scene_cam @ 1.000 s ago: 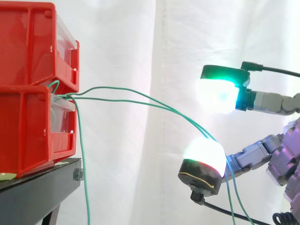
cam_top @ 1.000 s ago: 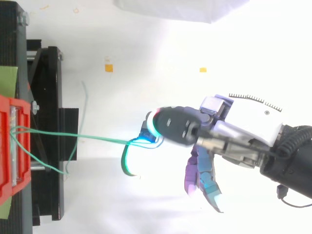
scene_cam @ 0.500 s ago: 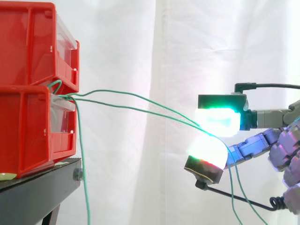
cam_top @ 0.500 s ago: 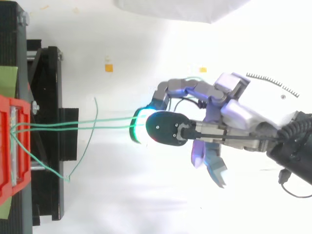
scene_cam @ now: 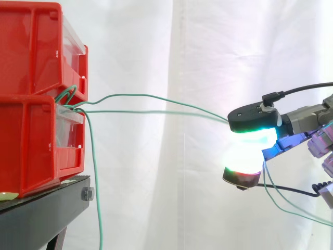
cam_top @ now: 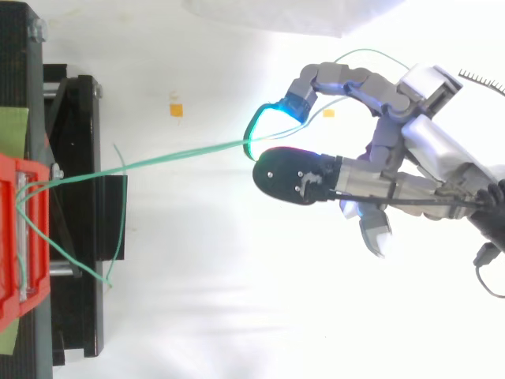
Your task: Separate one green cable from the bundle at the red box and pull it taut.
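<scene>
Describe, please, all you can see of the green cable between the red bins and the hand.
Thin, wire-like green cable: two strands leave the gap between the red bins and run to the hand, pinched between its pads. The lower strand lies nearly straight, the upper bows upward. Slack loops hang behind the hand.

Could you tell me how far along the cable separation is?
Done: the hand pinches two green cables running from the red bins; a third cable hangs beside the stand. In hand: the pull; the lower strand looks nearly straight, the upper strand bows. Left: dropping to one strand and taking out the slack.
</scene>
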Available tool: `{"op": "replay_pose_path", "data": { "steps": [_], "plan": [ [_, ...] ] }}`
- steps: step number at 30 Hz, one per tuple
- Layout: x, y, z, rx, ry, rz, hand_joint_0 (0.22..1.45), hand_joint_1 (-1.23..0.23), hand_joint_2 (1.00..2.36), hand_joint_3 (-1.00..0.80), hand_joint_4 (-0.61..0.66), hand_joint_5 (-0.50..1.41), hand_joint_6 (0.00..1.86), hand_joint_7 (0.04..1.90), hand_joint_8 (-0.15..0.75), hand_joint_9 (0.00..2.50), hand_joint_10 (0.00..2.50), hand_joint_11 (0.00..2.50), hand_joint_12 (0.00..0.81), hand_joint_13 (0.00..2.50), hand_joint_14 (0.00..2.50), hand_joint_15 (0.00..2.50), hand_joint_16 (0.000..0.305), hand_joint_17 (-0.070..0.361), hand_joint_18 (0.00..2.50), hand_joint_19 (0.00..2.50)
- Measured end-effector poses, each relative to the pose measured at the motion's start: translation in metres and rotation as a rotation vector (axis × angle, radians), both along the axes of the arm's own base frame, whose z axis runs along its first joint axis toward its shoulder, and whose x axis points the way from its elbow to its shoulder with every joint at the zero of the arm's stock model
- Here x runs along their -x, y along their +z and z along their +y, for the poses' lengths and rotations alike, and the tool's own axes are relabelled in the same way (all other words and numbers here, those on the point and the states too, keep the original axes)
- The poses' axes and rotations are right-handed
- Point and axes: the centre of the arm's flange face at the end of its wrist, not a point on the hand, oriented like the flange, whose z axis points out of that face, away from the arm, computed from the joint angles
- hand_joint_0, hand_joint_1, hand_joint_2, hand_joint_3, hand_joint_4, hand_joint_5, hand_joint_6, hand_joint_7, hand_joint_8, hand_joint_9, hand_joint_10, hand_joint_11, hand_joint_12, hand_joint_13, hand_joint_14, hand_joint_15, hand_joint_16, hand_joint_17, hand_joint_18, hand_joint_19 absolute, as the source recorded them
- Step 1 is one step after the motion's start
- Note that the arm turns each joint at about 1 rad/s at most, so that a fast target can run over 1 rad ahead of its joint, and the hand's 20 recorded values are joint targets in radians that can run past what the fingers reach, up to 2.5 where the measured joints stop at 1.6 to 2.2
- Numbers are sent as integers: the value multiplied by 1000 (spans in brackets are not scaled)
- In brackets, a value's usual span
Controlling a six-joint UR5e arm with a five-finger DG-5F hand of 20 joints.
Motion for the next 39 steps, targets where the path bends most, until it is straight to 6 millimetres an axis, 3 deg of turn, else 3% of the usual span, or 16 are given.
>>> {"op": "replay_pose_path", "data": {
  "steps": [1,3,6,10,12,20,22,31,39],
  "plan": [
    [0,0,0,2,-1,2,618,-851,1002,-468,84,151,502,1293,186,2355,23,534,438,2085,18,572,71,159,2500,459],
    [0,0,0,3,-1,4,482,-576,1000,-500,96,154,503,1285,190,2383,21,500,460,2122,20,535,74,166,2500,398],
    [1,0,0,2,-1,4,423,-364,1000,-500,118,156,503,1286,191,2408,19,470,470,2157,18,515,78,175,2500,338],
    [0,0,0,2,0,4,404,-214,1000,-500,115,154,503,1297,177,2397,19,479,470,2145,19,532,76,172,2500,378],
    [1,0,1,2,1,4,457,-162,1000,-500,110,154,503,1290,161,2395,21,481,461,2143,19,529,75,170,2500,391],
    [1,0,1,3,1,4,651,-434,1000,-500,54,153,503,1261,75,2412,27,666,439,2129,21,598,68,153,2500,497],
    [1,1,1,3,0,5,724,-558,1000,-500,50,154,503,1255,72,2417,27,689,435,2123,19,601,67,151,2500,488],
    [1,0,1,4,0,5,740,-723,1020,-227,18,153,503,1258,110,2409,27,670,425,2130,19,598,67,152,2500,494],
    [0,0,2,2,2,4,725,-821,1021,-160,23,153,503,1266,140,2401,24,653,431,2121,21,595,69,154,2500,487]
  ]
}}
